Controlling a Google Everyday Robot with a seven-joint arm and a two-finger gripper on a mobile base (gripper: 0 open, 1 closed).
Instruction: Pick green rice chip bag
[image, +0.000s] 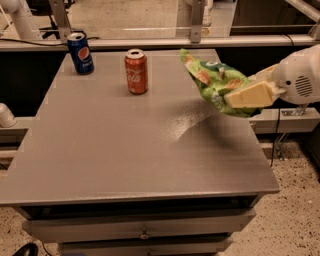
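Jaws, reaching in from the right over the far right side of the bench (125, 160), pinch the bag (214, 80) by its right end. The bag hangs tilted in the air, clear of the surface, so the pick looks essentially done. A red can (136, 71) and a blue can (80, 53) stand well to its left.

Looks like a robot lab: grey tabletop (125, 145) over drawers (145, 227), metal framing (192, 20) at 12 o'clock, speckled floor (295, 215). Hand (235, 97) at 3 o'clock, clamped on bag (212, 80).
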